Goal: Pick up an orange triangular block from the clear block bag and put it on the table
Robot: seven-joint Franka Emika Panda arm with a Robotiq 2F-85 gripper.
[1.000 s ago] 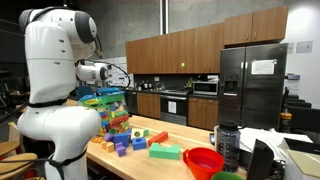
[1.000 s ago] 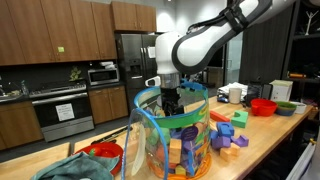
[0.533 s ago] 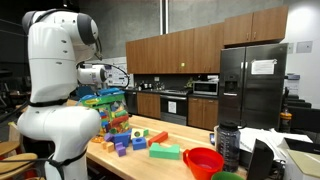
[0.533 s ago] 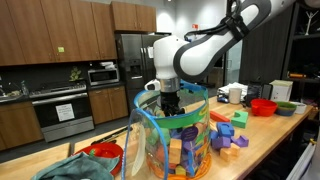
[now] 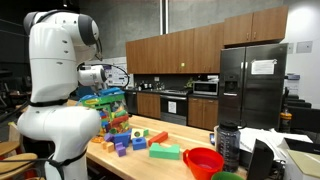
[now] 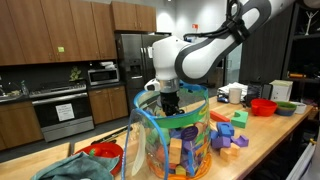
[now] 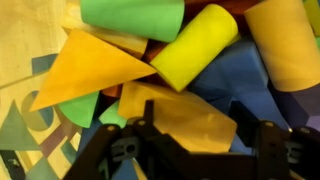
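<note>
The clear block bag [image 5: 106, 115] with green trim stands on the wooden table [image 5: 150, 162], full of multicoloured blocks; it also shows in an exterior view [image 6: 176, 135]. My gripper [image 6: 170, 104] is down inside the bag's mouth. In the wrist view my gripper [image 7: 205, 120] is open, its fingers on either side of an orange block [image 7: 185, 112] whose shape I cannot tell. An orange triangular block [image 7: 95, 72] lies just beyond it, to the left, among green, yellow and blue blocks. The fingertips are both in frame.
Loose blocks [image 5: 130, 140] and a green block [image 5: 165, 152] lie on the table beside the bag. A red bowl [image 5: 204, 160] and a dark bottle [image 5: 227, 145] stand further along. Purple and orange blocks [image 6: 230, 135] and a red bowl [image 6: 264, 106] show past the bag.
The upper arm has shifted slightly to the left over the bag. The gripper stays inside the bag's mouth; the bag and blocks on the table have not moved.
</note>
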